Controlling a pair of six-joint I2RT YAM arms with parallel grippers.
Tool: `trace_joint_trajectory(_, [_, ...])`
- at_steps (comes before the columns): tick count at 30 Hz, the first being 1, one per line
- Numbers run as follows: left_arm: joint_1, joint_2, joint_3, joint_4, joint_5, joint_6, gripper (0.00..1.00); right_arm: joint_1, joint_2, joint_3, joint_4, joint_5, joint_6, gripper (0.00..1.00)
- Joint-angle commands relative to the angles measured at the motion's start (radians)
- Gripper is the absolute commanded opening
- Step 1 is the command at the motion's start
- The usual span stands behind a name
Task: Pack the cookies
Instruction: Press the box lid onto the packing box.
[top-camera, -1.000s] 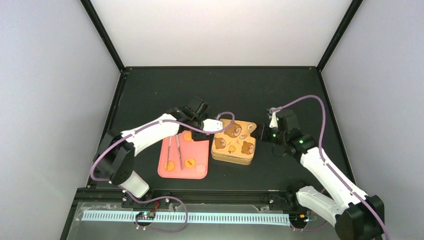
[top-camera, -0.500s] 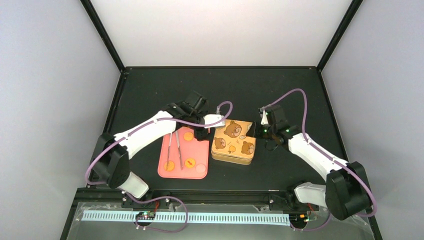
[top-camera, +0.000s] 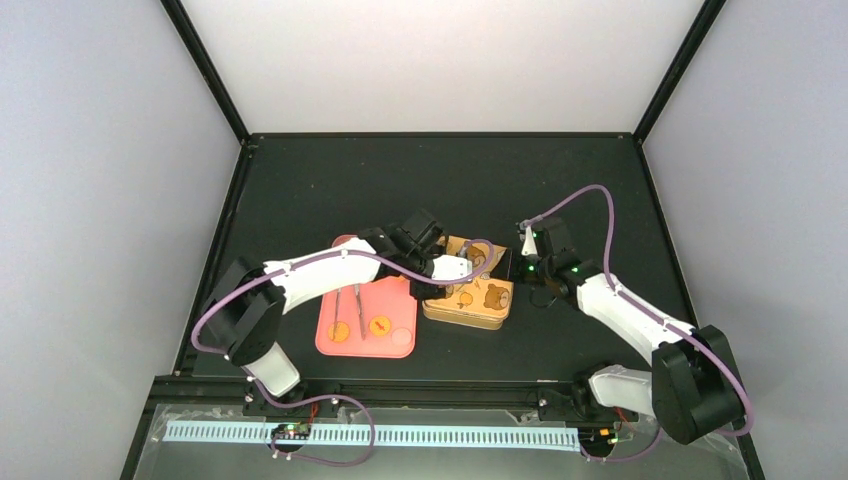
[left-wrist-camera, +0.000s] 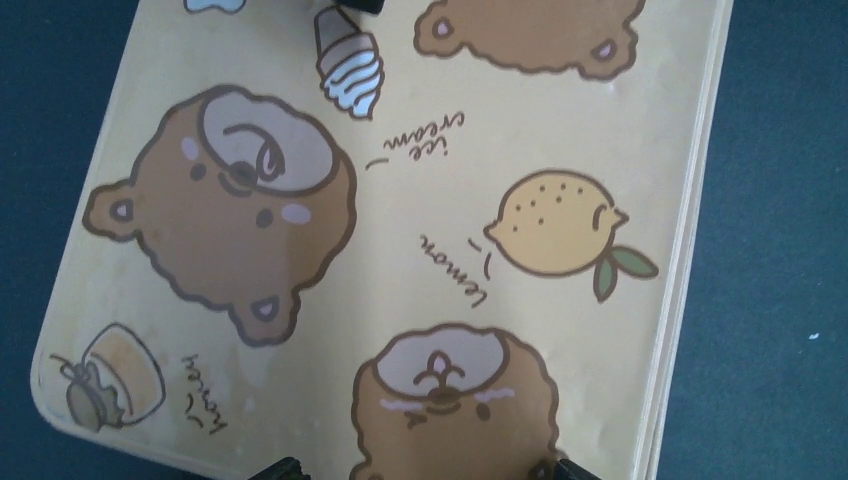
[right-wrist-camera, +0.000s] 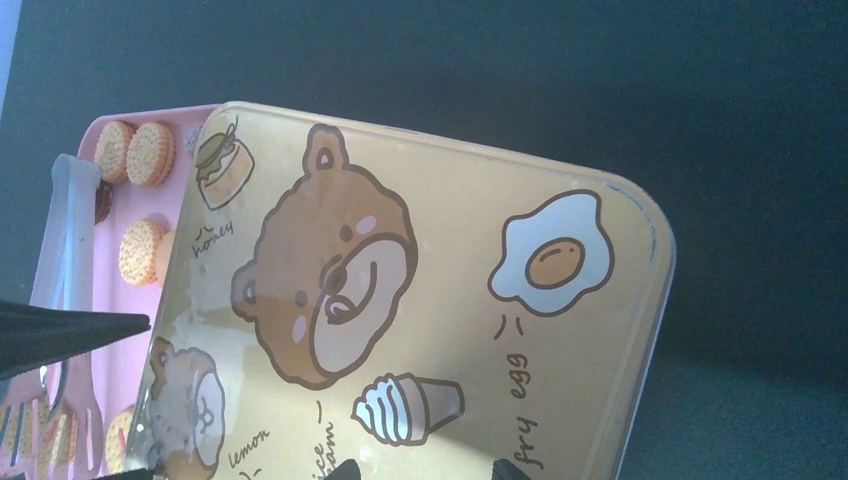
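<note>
Left end effector (top-camera: 437, 283): hovering right over the tin lid (left-wrist-camera: 400, 230), fingertips barely peeking in at the wrist view's bottom edge; spread looks wide, nothing held.
Right end effector (top-camera: 528, 268): at the tin's right edge, its opening I can't tell.
Tin (top-camera: 470, 300): shut, lid on, directly beneath the left arm, long axis running away from the bases.
Cookies (top-camera: 380, 325): on the pink tray (top-camera: 400, 300), touching the tin's left side, beside tongs (top-camera: 357, 300).
Nearer arm: left.
</note>
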Motion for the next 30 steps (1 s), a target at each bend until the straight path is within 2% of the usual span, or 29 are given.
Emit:
trace_joint_trajectory(1, [-0.005, -0.036, -0.058, 0.006, -0.062, 0.048, 0.66, 0.003, 0.014, 0.003, -0.016, -0.033, -0.013, 0.35])
trace_joint_trajectory(6, [-0.005, -0.035, -0.096, 0.004, -0.088, 0.056, 0.65, 0.001, 0.039, 0.087, -0.045, -0.037, -0.040, 0.36])
trace_joint_trajectory(12, [-0.005, -0.064, -0.095, -0.024, -0.070, 0.046, 0.65, -0.055, 0.024, 0.166, -0.103, -0.026, -0.083, 0.42])
trace_joint_trajectory(15, [-0.005, -0.077, -0.057, -0.057, -0.065, 0.031, 0.66, -0.095, 0.023, 0.167, -0.104, -0.005, -0.097, 0.45])
trace_joint_trajectory(22, [-0.004, -0.086, 0.084, -0.153, -0.010, -0.018, 0.71, -0.097, 0.103, 0.154, -0.064, 0.009, -0.116, 0.44])
trace_joint_trajectory(30, [-0.004, -0.024, 0.139, -0.131, 0.002, -0.043, 0.74, -0.097, 0.114, 0.096, -0.011, -0.017, -0.101, 0.40])
